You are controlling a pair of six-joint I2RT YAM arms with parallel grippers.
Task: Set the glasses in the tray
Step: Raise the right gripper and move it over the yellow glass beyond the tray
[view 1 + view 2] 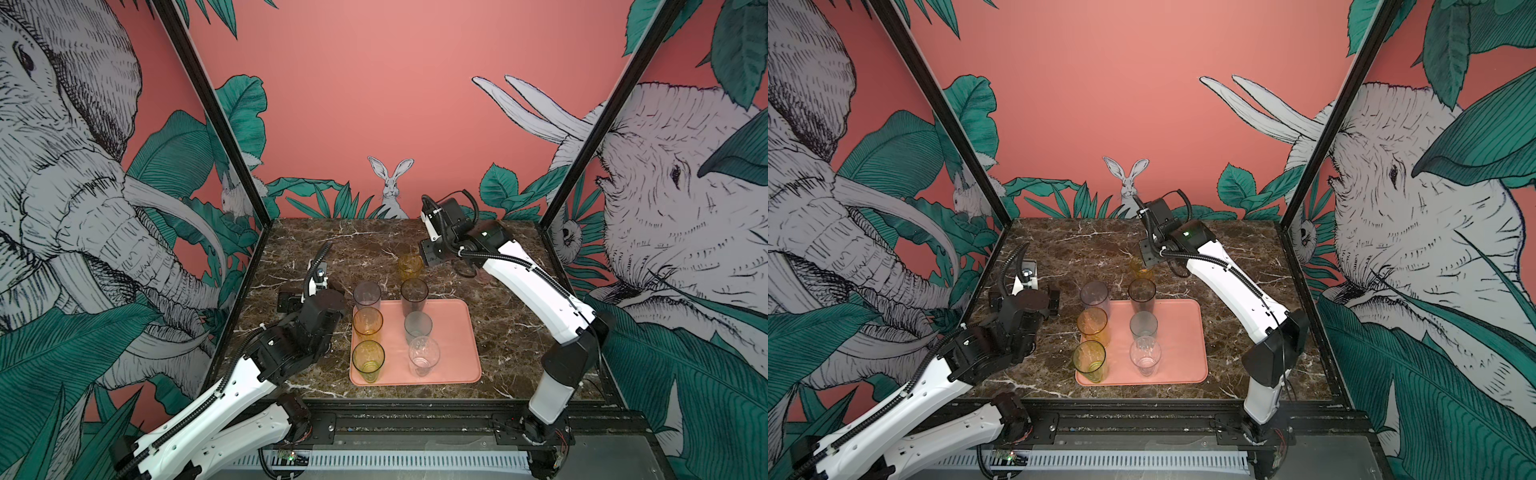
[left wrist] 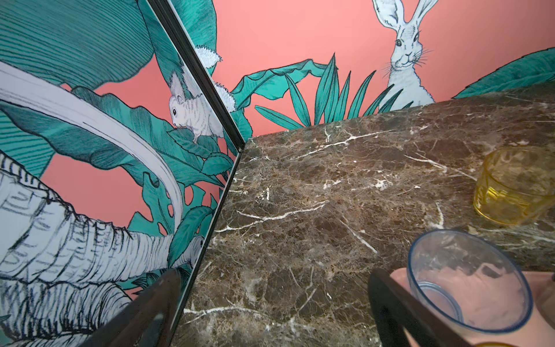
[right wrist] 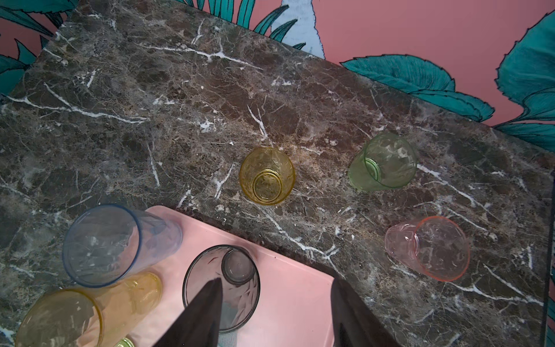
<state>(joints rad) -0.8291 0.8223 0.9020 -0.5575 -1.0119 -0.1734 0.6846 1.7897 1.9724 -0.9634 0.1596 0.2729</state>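
Right claw (image 3: 275, 282) hangs spread and empty over the back edge of the tray (image 1: 455, 332), close by the smoky glass (image 1: 414, 296), nothing between its fingers; the left claw (image 2: 274, 273) is spread wide too, holding nothing, off the tray's left side above bare marble. Biggest thing down there is the marble table (image 1: 511, 332), with the tray at its front middle. Six glasses stand in the tray in two rows: blue-grey glass (image 1: 367, 295), amber glass (image 1: 368, 322) and yellow-green glass (image 1: 368, 359) down the left, then the smoky glass, frosted glass (image 1: 418, 326) and clear glass (image 1: 424, 357) down the middle. Its right-hand strip is bare. Three short ones are not yet in: a yellow glass (image 3: 266, 177) just behind the tray, a green glass (image 3: 384, 162) and a pink glass (image 3: 429, 248) further right on the marble. To me this looks like the gap between glasses, two thirds done. Next move, I'd say, falls to the right claw and the yellow glass, the nearest: come down with a finger either side, close gently, lift clear of the tall smoky rim, and set it in the bare strip
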